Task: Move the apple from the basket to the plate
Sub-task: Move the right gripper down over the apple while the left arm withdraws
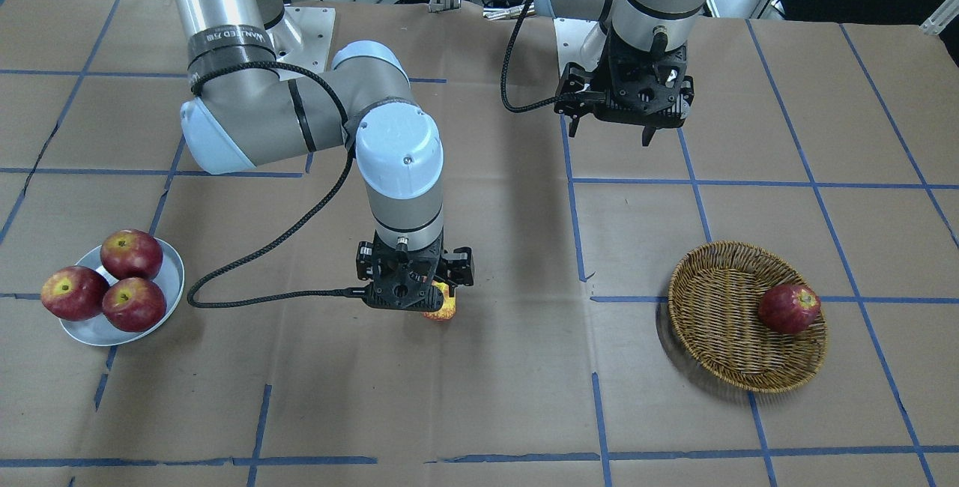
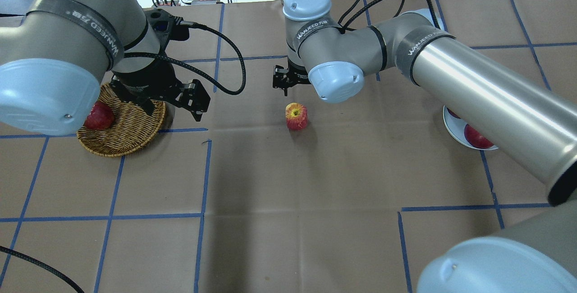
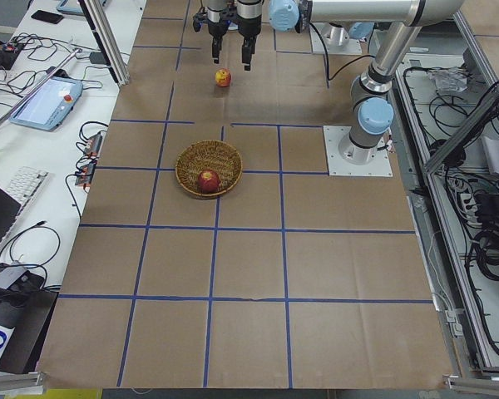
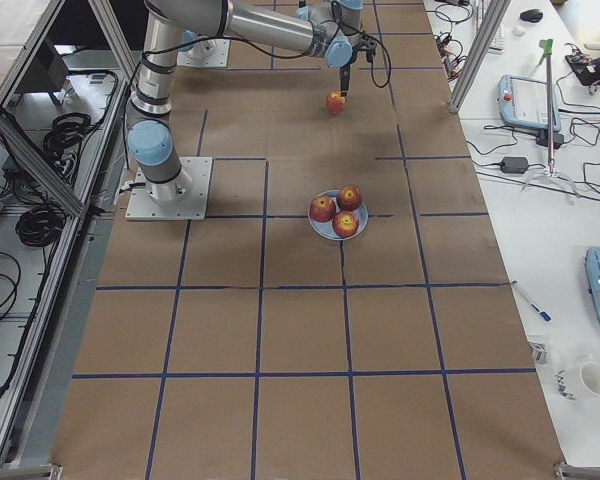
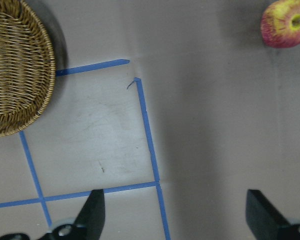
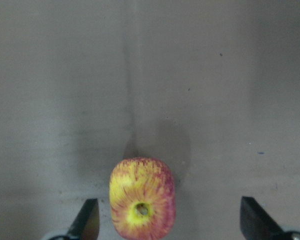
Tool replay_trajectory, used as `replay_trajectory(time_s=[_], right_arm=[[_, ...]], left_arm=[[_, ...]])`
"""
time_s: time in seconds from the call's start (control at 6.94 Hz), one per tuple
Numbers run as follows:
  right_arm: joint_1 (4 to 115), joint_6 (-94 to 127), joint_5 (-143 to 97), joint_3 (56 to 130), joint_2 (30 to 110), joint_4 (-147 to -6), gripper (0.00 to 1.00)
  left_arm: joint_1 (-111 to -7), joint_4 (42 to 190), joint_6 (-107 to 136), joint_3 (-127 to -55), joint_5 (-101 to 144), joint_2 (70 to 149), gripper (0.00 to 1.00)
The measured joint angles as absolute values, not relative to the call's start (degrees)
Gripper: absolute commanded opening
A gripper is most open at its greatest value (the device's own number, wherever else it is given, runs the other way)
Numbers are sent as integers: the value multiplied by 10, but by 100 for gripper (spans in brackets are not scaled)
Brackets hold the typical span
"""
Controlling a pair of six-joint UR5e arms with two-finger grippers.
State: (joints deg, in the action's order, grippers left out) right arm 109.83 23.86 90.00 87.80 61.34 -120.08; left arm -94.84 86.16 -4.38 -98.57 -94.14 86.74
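The apple point(image 2: 296, 116), pale red with yellow streaks, stands on the brown table paper mid-table, outside the basket and the plate. My right gripper point(image 1: 408, 294) is open right over it and hides most of it in the front view. In the right wrist view the apple point(image 6: 142, 197) lies between the spread fingers point(image 6: 87, 222), untouched. My left gripper point(image 1: 610, 133) is open and empty above the table by the wicker basket point(image 1: 738, 356). The left wrist view shows the basket point(image 5: 15, 65) and the apple point(image 5: 285, 22). The grey-blue plate point(image 1: 171, 277) is at the robot's right end.
One dark red apple point(image 1: 788, 308) lies in the basket. Three dark red apples point(image 1: 132, 254) fill the plate. Blue tape lines cross the paper. The left arm's bulk point(image 2: 67, 58) overhangs the basket point(image 2: 121, 142) in the overhead view.
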Motion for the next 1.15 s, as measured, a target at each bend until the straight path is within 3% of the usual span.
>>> replay_trajectory(time_s=[0.58,0.72,1.15], right_arm=[[1112,237,899,889,562,-1235,100],[1112,236,898,899,560,-1236,96],[1110,238,896,909,560,-1237,59]], left_arm=[[-948,861,-39,-980,-975,868,99],[-948,861,-37,-980,-975,870,99],[-949,857,-16,-988,-949,878,99]])
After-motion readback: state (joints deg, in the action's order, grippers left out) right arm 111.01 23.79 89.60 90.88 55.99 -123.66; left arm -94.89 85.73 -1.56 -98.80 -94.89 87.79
